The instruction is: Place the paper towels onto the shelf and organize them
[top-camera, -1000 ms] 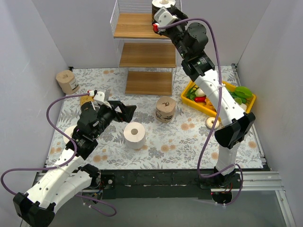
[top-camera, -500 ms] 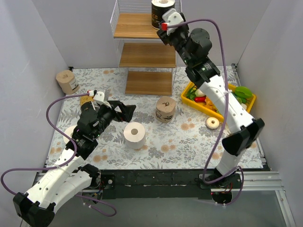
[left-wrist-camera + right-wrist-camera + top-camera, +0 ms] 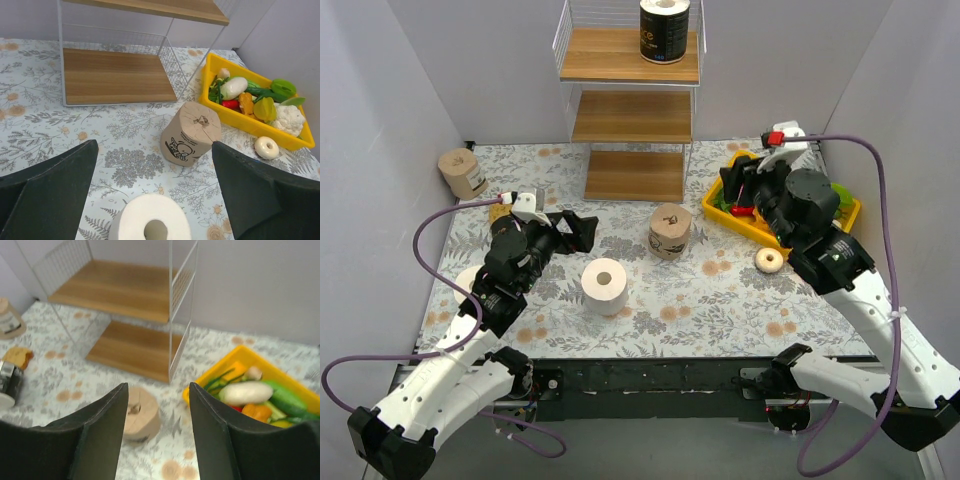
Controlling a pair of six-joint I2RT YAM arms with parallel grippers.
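Writing: the near tan roll (image 3: 191,133) is showing a dark cartoon animal on its wrap, with lettering beside it. The black roll (image 3: 664,30) and the far tan roll (image 3: 463,172) are carrying print too small to read.
Surface: a pale cloth (image 3: 720,300) with grey fern sprigs and orange blossoms is covering the table.
Room: plain pale walls are closing in at the left, back and right.
Shelf: the shelf (image 3: 630,117) is standing at the back of the cloth, and the black roll is sitting upright at the right end of its top board.
Rolls below: a white roll (image 3: 604,300) is standing core-up mid-cloth, with the near tan roll beyond it to the right. The far tan roll is waiting by the left wall. A second white roll (image 3: 468,281) is peeking out beside the left arm.
Left claw: the left gripper (image 3: 154,146) is hovering well above the cloth, fingers spread wide and gripping nothing.
Right claw: the right gripper (image 3: 158,386) is hovering by the yellow tray (image 3: 206,82), fingers parted with nothing between them.
Nearby: a small ring (image 3: 259,147) is lying just in front of the tray.
Change: a second ago the right arm was reaching up beside the black roll. Now it's pulling back down to the tray side, and the roll is staying on top. The left arm is barely shifting.
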